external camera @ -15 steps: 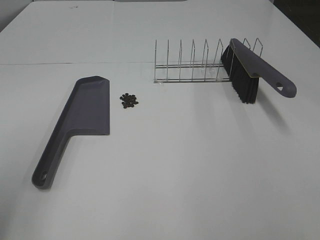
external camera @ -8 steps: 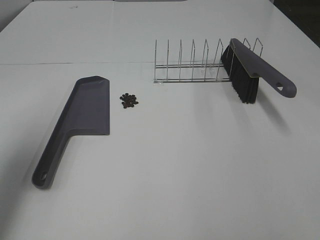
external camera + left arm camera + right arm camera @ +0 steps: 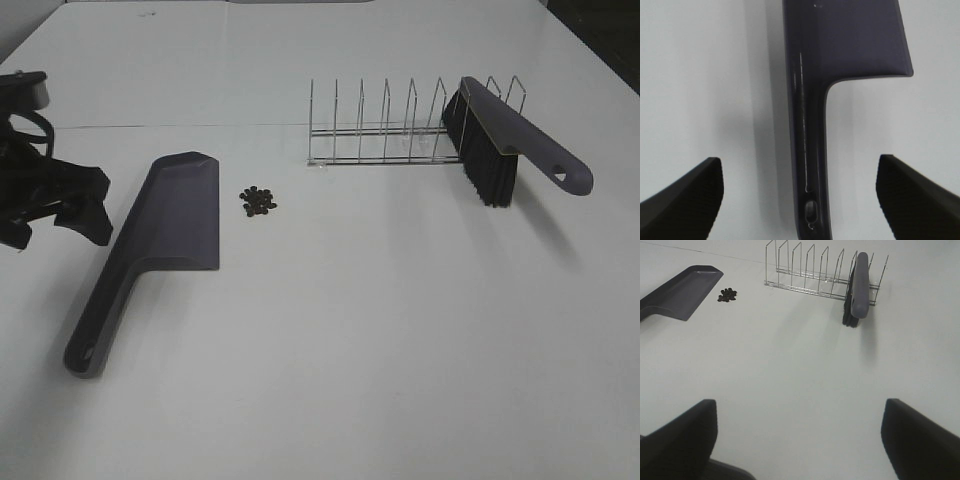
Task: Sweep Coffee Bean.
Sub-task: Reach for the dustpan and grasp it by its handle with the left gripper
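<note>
Several tiny dark coffee beans [image 3: 258, 200] lie in a small pile on the white table, just right of the grey dustpan [image 3: 170, 220] blade; they also show in the right wrist view [image 3: 727, 295]. My left gripper [image 3: 75, 205] is open and empty at the left edge, left of the dustpan. In the left wrist view the dustpan handle [image 3: 810, 150] lies between its spread fingers [image 3: 690, 195]. A grey brush with black bristles [image 3: 500, 135] leans in the wire rack. My right gripper [image 3: 800, 440] is open, empty and well short of the brush [image 3: 859, 287].
A wire dish rack [image 3: 380, 130] stands at the back right of the table, with the brush at its right end. The dustpan handle's hanging hole [image 3: 85, 352] points toward the front left. The dustpan also shows in the right wrist view [image 3: 677, 292].
My left gripper has come into the exterior view from the left edge and now sits beside the dustpan. The beans, dustpan, brush and rack have not moved.
</note>
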Robot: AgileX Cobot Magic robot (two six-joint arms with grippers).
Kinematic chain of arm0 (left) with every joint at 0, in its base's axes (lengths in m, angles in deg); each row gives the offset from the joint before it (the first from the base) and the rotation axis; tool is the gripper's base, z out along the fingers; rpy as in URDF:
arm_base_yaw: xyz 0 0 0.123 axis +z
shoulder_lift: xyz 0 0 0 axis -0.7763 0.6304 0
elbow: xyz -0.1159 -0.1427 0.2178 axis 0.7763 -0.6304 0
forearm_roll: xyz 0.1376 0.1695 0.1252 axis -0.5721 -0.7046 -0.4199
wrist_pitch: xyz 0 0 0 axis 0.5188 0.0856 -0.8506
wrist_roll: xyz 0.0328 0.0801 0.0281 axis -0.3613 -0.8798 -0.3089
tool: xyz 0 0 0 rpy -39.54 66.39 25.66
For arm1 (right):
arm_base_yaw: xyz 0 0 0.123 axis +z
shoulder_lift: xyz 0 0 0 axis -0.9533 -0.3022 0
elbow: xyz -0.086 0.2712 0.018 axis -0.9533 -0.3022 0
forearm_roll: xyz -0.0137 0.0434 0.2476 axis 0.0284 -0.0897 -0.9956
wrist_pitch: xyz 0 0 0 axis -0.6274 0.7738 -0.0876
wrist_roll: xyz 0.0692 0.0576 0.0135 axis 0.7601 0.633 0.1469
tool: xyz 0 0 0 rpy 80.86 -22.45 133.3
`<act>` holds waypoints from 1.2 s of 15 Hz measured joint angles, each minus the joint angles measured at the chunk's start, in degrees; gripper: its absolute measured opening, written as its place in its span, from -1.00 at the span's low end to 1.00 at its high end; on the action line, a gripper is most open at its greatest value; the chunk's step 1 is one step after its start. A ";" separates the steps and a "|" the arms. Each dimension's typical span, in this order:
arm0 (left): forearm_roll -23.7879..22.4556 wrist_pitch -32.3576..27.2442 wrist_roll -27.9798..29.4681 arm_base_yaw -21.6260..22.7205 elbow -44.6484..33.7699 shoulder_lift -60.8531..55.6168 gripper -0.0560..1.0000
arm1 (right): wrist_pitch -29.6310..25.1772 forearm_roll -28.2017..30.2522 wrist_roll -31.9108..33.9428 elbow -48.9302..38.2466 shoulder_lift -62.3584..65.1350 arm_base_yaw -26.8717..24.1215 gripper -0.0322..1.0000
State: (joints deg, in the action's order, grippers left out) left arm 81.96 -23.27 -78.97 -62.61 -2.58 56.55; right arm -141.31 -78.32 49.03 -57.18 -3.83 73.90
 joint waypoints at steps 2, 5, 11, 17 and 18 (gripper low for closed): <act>-1.55 -1.15 2.23 -1.55 1.55 2.92 0.55 | 0.00 0.00 0.00 0.00 0.00 0.00 0.53; -8.37 -2.58 10.49 -4.76 2.18 7.96 0.55 | 0.00 0.00 0.00 0.00 0.00 0.00 0.53; -9.34 1.32 12.32 -4.98 2.18 13.75 0.55 | 0.00 0.00 0.00 0.00 0.00 0.00 0.53; -9.80 2.86 12.43 -4.98 2.58 17.36 0.42 | 0.00 0.00 0.00 0.00 0.00 0.00 0.53; -9.80 2.98 12.43 -4.98 2.58 17.36 0.35 | 0.00 0.00 0.00 0.00 0.00 0.00 0.53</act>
State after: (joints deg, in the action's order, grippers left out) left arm 72.17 -20.29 -66.54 -67.60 -0.01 73.91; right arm -141.31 -78.32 49.03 -57.18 -3.83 73.90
